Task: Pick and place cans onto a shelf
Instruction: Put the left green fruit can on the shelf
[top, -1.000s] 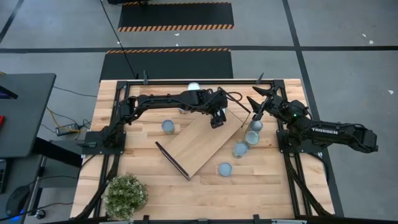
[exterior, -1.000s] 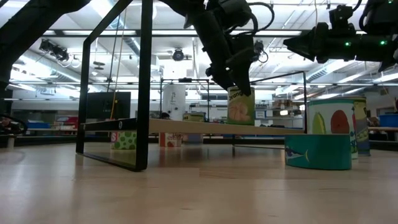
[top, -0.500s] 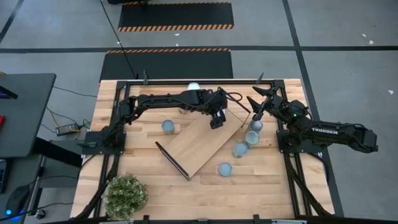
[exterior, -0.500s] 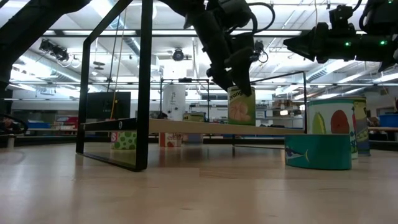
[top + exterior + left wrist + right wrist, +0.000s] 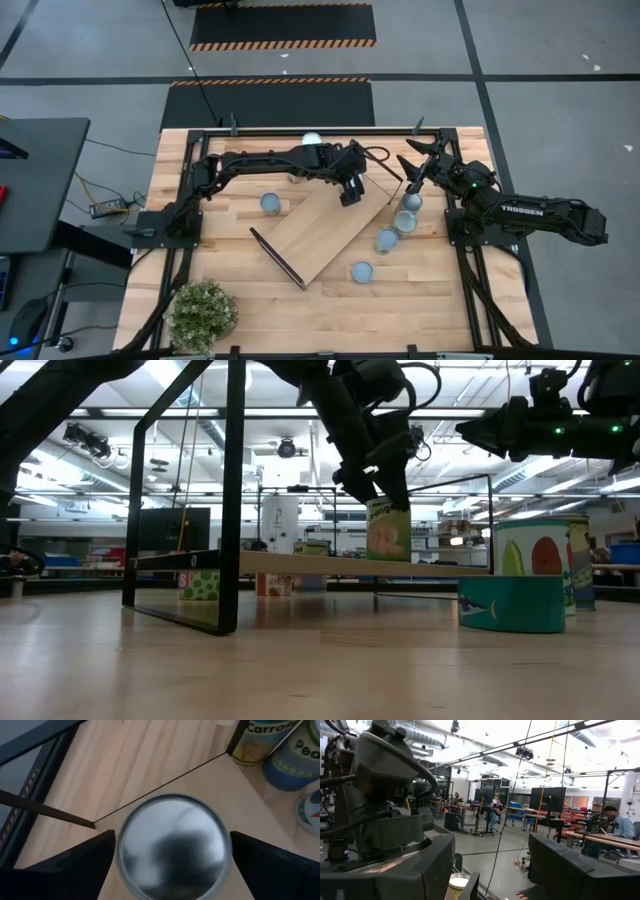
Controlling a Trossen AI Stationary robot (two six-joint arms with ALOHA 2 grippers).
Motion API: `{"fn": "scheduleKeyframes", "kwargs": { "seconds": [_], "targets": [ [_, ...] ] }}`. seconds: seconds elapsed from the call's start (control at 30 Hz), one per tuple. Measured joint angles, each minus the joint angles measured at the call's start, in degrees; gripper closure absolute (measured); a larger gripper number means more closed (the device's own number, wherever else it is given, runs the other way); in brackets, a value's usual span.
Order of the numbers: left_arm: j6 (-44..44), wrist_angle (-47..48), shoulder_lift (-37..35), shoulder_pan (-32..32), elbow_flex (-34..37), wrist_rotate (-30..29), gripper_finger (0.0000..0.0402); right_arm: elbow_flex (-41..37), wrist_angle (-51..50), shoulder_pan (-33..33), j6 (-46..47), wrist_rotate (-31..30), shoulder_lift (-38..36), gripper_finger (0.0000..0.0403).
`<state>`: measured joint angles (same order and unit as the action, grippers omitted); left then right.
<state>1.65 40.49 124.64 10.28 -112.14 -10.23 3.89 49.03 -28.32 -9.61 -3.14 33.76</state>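
The left gripper (image 5: 385, 488) is open around the can (image 5: 388, 530) standing on the shelf (image 5: 322, 232), near its far end; nothing has visibly shifted. The right gripper (image 5: 412, 167) is hovering spread open above the table cans (image 5: 398, 222).

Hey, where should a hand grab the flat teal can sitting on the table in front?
Take the teal can by its curved side wall, coming straight down from above with fingers on opposite sides. It stands upright and squat, so the wall is short. A taller can stands close behind, so the fingers are probably best placed on its open sides.
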Motion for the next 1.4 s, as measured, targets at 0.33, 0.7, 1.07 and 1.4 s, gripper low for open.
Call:
{"fn": "scheduleKeyframes", "kwargs": {
  "seconds": [0.33,0.7,1.07,1.4],
  "targets": [
    [-3.4,0.1,-2.6,0.0,0.0,0.0,0.0008,0.0,0.0,0.0,0.0,0.0,0.0,0.0142],
    [-9.0,9.1,-5.7,-0.6,0.0,0.8,0.0008,0.0,0.0,0.0,0.0,0.0,0.0,0.0142],
    [-12.6,16.6,-6.1,-2.4,0.0,-0.7,0.0008,0.0,4.9,0.0,-5.6,0.0,-0.1,0.0142],
    [-12.8,13.7,-6.7,-1.8,7.0,-2.3,0.0021,0.0,5.5,0.1,-3.4,0.0,0.0,0.0142]
  ]
}}
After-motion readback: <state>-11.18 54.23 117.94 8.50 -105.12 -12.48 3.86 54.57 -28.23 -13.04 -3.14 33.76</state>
